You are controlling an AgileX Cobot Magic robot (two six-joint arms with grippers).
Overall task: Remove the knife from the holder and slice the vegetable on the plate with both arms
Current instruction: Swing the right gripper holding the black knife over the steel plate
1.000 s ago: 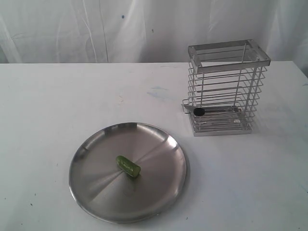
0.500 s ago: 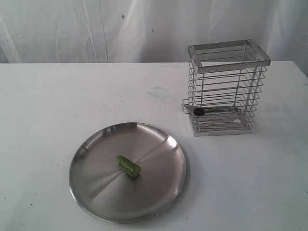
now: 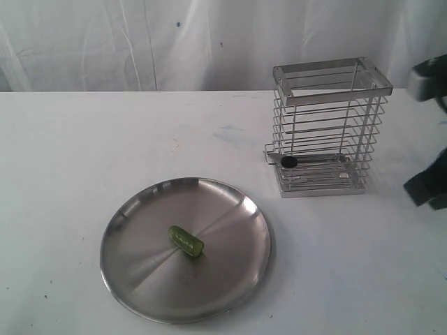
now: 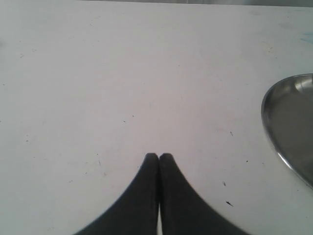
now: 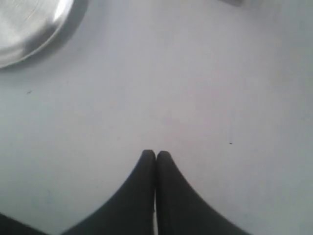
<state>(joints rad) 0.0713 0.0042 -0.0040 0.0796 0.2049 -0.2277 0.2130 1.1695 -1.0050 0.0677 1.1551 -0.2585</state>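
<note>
White tabletop (image 3: pixel 105 139) fills most of exterior view; matte, scuffed, small dark specks scattered. Faint bluish smear (image 3: pixel 227 134) near middle toward back. Far edge meets white draped fabric backdrop (image 3: pixel 140 42), creased in vertical folds, two small dark spots on it. Light soft, even; shadows faint. Wrist views: same white speckled tabletop. No floor, no windows visible.

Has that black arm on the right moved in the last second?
Yes. The right arm has come into view at the right edge, beside the holder, which stayed put.
</note>
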